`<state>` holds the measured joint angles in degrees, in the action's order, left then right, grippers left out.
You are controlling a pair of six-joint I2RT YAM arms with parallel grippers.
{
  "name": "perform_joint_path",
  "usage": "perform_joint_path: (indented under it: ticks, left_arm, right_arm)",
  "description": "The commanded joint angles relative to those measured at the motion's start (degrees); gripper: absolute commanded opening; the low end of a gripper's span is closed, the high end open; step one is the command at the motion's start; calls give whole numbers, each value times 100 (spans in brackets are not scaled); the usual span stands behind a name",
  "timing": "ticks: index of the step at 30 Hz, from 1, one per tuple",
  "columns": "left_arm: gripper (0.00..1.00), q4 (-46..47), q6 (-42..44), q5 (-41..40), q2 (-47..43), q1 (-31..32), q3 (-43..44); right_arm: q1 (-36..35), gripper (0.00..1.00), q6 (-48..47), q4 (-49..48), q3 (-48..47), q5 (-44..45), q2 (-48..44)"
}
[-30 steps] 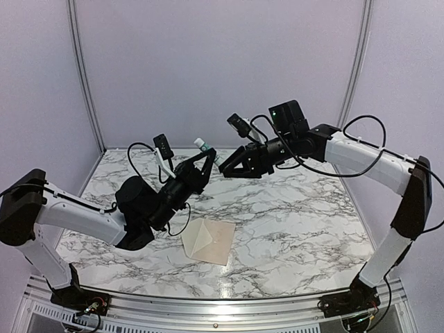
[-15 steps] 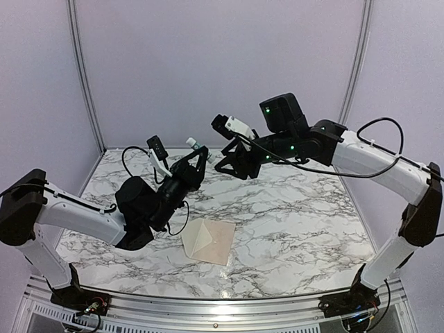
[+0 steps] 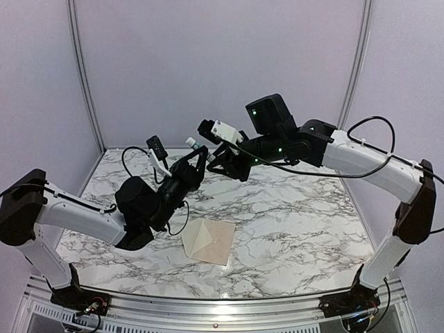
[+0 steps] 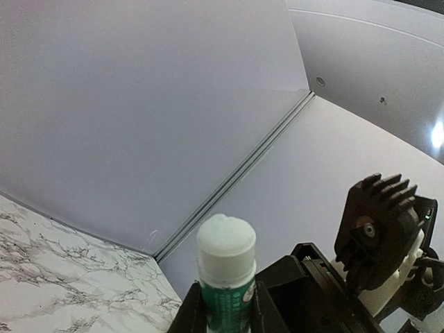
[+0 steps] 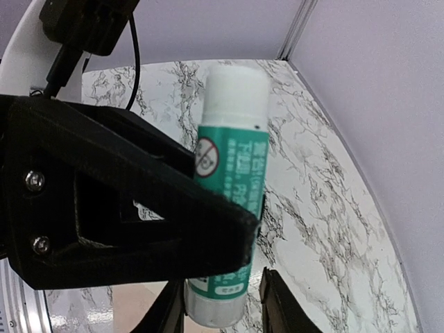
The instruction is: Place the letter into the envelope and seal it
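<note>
While left gripper (image 3: 199, 157) pinches glue stick (image 4: 225, 267), right gripper (image 5: 222, 286) spread around it; envelope (image 3: 196, 240), letter (image 3: 220, 243) well below

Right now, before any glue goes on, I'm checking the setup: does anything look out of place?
Nothing is spilled or damaged. The left gripper already holds the glue stick aloft, with the open right gripper close by.
</note>
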<state>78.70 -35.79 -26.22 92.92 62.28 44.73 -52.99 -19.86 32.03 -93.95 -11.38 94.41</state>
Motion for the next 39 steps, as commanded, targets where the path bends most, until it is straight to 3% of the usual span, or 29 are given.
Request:
perform_joint_path:
  ticks: [1, 6, 10, 14, 18, 24, 28, 31, 39]
  left_arm:
    - [0, 313, -4, 14, 45, -23, 12]
    - [0, 313, -16, 54, 67, -23, 10]
    - [0, 313, -16, 98, 84, -23, 33]
    - [0, 313, -62, 159, 115, -23, 51]
    - [0, 313, -86, 154, 110, -23, 35]
    - [0, 313, -69, 139, 88, -23, 23]
    - [0, 329, -56, 93, 64, -23, -2]
    - [0, 331, -7, 82, 42, -22, 2]
    - [0, 328, -15, 82, 84, -21, -8]
  right_arm:
    - [-53, 28, 26, 66, -297, 57, 66]
    - [-52, 20, 54, 65, -329, 7, 85]
    - [-53, 19, 90, 98, -392, -109, 110]
    - [-52, 20, 105, 112, -437, -116, 139]
    - [-52, 27, 113, 110, -447, 20, 154]
    - [-49, 22, 131, 109, -431, 12, 148]
    - [-49, 30, 153, 149, -414, 59, 185]
    - [-53, 30, 166, 152, -358, 83, 201]
    - [-48, 6, 201, 176, -349, -14, 205]
